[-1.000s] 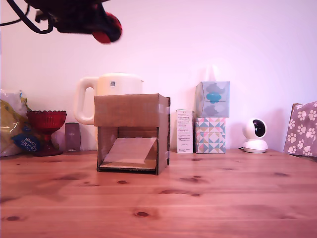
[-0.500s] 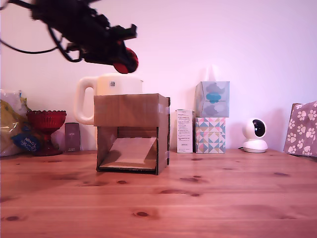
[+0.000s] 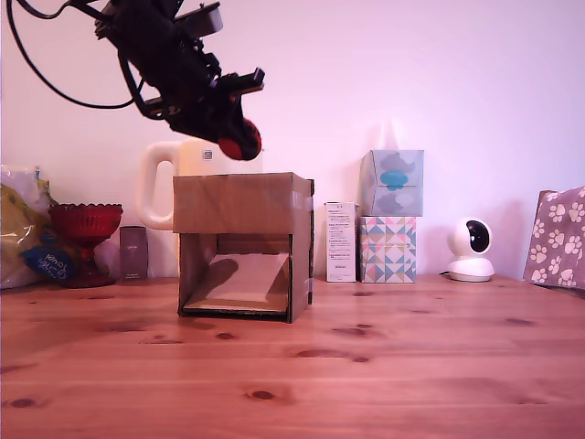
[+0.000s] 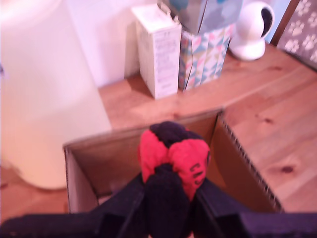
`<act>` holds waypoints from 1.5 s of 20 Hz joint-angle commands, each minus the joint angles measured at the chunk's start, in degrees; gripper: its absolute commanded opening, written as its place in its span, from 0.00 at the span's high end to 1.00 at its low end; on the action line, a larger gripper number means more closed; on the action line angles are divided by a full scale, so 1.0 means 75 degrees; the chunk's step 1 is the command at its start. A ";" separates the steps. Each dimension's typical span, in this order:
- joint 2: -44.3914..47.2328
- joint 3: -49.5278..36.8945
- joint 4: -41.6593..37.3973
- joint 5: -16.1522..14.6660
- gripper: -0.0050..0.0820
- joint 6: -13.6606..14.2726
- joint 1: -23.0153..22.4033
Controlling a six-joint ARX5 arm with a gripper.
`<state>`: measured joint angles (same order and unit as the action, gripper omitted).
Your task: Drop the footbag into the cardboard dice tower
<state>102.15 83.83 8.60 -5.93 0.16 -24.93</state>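
Going left to right in the exterior view: there's a yellowish bag (image 3: 20,229) at the far left edge of the wooden tabletop (image 3: 366,366), then a red glass goblet (image 3: 85,240) and a small dark box (image 3: 133,252) just beside it. Behind those sits a cream kettle (image 3: 192,169) with its handle toward the exterior view's left. In front of the kettle is the cardboard dice tower (image 3: 242,242), brown box, front cut out, slanted ramp visible inside. Up above its top, the black gripper (image 3: 236,137) hangs angled down, with its fingers (image 4: 119,208) clamped on the footbag (image 3: 239,143), so the red and black ball is in the air, not touching the cardboard. The wrist view shows it nicely: the footbag sits pinched between the two black fingers right over the open top of the box, kettle just behind. Further to the exterior view's right there's a slim white carton (image 3: 340,240), then two stacked tissue boxes (image 3: 390,216), the lower one with a triangle pattern, then a little white round camera (image 3: 471,250), and a paw-print fabric thing (image 3: 558,236) at the far right edge.
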 commanded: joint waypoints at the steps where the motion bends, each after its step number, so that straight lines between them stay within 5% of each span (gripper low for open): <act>1: 0.0067 0.0085 -0.0082 -0.0009 0.75 0.0006 0.0009; 4: 0.0067 0.0085 -0.0017 0.0000 0.17 0.0242 0.0009; 5: 0.0064 0.0085 0.0041 0.0003 0.05 0.0248 0.0009; 10: -0.0289 0.0085 0.0921 0.0029 0.05 0.0245 0.0000; 13: -0.0653 0.0085 0.1717 0.0020 0.30 0.0239 0.0003; 16: -0.1049 0.0085 0.2903 -0.0306 0.89 0.0239 0.0006; 17: -0.1142 0.0076 0.3165 -0.0507 0.97 0.0239 0.0009; 20: -0.1652 -0.0577 0.2804 -0.0726 0.96 0.0239 0.0009; 26: -0.3797 -0.4470 -0.1166 -0.0775 0.96 0.0035 0.0029; 30: -0.4858 -0.6446 -0.2900 -0.0749 0.96 -0.0297 0.0038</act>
<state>66.67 37.69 -11.27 -11.66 -1.26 -24.80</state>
